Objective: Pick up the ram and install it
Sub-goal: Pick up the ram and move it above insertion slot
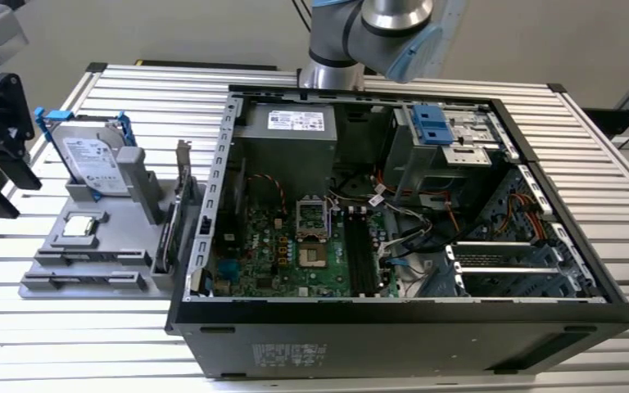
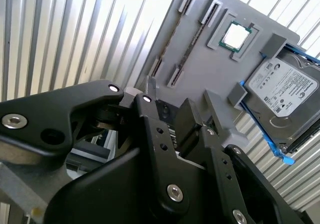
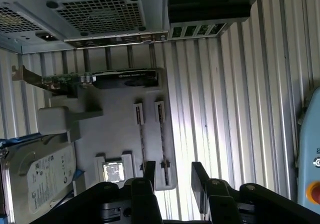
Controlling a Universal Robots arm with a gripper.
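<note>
The ram (image 3: pixel 162 140) stands on edge as a thin dark strip between two slot holders of the grey tray (image 3: pixel 120 134); the second wrist view shows the same strip (image 2: pixel 193 44). My gripper (image 3: pixel 175 178) hovers above the tray's end, open, with nothing between its black fingers (image 3: pixel 150 171). It also shows in the second wrist view (image 2: pixel 169 104) and at the exterior view's far left (image 1: pixel 6 184). In the exterior view the open computer case (image 1: pixel 216 246) lies to the tray's right, with the green motherboard (image 1: pixel 282 246) and its long black memory slots (image 1: pixel 359 250) inside.
The tray (image 1: pixel 74 270) also carries a silver hard drive (image 1: pixel 91 160) in a blue frame, a processor chip (image 1: pixel 79 229) and a dark expansion card (image 3: pixel 125 78) with a metal bracket. Everything rests on a slatted metal table (image 1: pixel 74 344). The arm's base (image 1: pixel 337 49) stands behind the case.
</note>
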